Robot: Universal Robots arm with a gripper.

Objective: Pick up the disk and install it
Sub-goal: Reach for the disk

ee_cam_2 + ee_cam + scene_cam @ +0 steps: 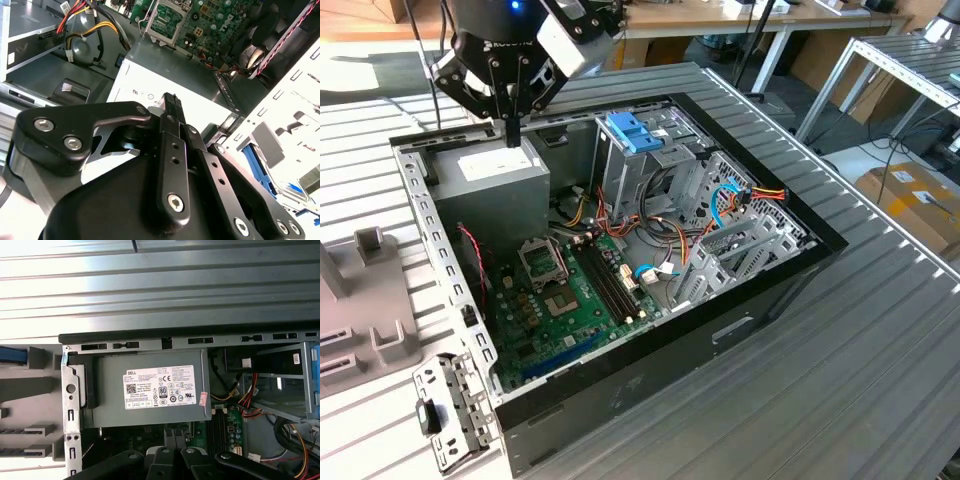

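Read the exterior view as a clock face with 12 at its far edge. Your gripper (512, 128) hangs at 11 o'clock of the open computer case (420, 215), tips down just above the power supply (490, 172), with its fingers drawn together on nothing. The drive cage (655, 170), topped by a pale blue bracket (633, 130), stands toward 3 o'clock of the gripper. A grey holder (368, 245) sits outside the case wall toward 8 o'clock. In the second wrist view the gripper (172, 102) shows its fingers pressed into 1 black bar over the power supply's white label. Beyond the slotted case wall lies a bright blue rail, which I take for the disk (252, 162); most of it is hidden. In the first wrist view the disk (11, 355) is 1 blue strip cut off by the frame. It rests on the holder, on the far side of the case wall (70, 405) from the power supply, and the strip runs square to that wall, so I judge the long axis points at the case. By that reckoning the disk lies outside the case, toward 8 o'clock of your gripper, with the wall standing between them.
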